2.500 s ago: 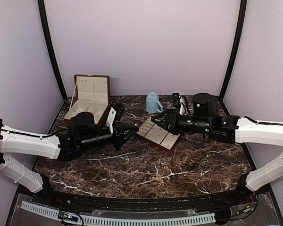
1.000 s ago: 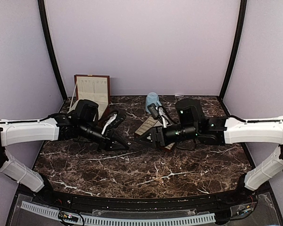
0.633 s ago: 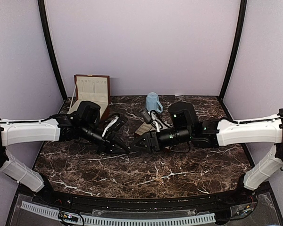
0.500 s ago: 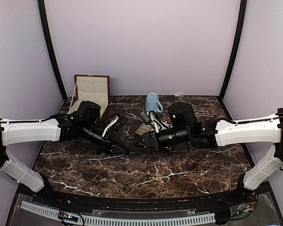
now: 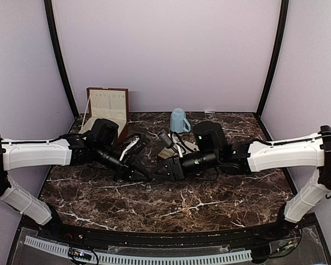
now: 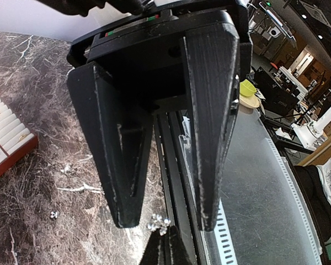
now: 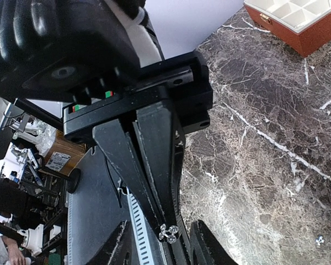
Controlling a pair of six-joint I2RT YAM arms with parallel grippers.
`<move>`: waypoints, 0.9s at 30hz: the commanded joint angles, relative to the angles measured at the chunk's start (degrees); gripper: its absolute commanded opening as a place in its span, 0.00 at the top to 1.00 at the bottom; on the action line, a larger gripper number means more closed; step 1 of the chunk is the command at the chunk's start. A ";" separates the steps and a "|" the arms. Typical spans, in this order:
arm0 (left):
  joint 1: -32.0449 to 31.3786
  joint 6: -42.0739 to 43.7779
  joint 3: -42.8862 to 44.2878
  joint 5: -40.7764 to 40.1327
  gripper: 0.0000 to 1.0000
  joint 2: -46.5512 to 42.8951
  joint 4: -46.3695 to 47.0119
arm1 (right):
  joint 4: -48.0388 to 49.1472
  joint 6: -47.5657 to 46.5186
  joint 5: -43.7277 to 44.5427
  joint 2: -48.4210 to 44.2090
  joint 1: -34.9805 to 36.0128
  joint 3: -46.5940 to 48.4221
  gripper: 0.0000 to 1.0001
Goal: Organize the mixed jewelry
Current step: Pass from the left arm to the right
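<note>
— Two grippers nearly touched at mid-table; what had changed?
— Going from the left: the box (image 5: 107, 102) stood open as before; the left gripper (image 7: 163, 221) had moved lower, fingers shut on one silvery piece (image 7: 167, 233) at their tips, clear of the marble (image 5: 182, 204); the right gripper (image 5: 161, 171) had swept in leftward, its fingers narrowing yet apart, straddling that piece without gripping it.
— Meaning?
— A handover looked close, I judged; some pieces already sat sorted in the tray; the pass, once made, would free the left gripper for another speck (image 7: 320, 239) lying loose on the marble.
</note>
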 commanded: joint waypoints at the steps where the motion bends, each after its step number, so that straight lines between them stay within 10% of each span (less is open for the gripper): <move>1: -0.25 1.17 1.66 1.67 1.00 -0.11 -0.73 | 2.59 -0.72 -0.69 0.16 0.56 1.64 0.66; 27: -0.33 1.35 1.74 1.44 1.00 0.10 -0.82 | 0.04 -2.05 0.75 0.74 0.58 2.00 0.85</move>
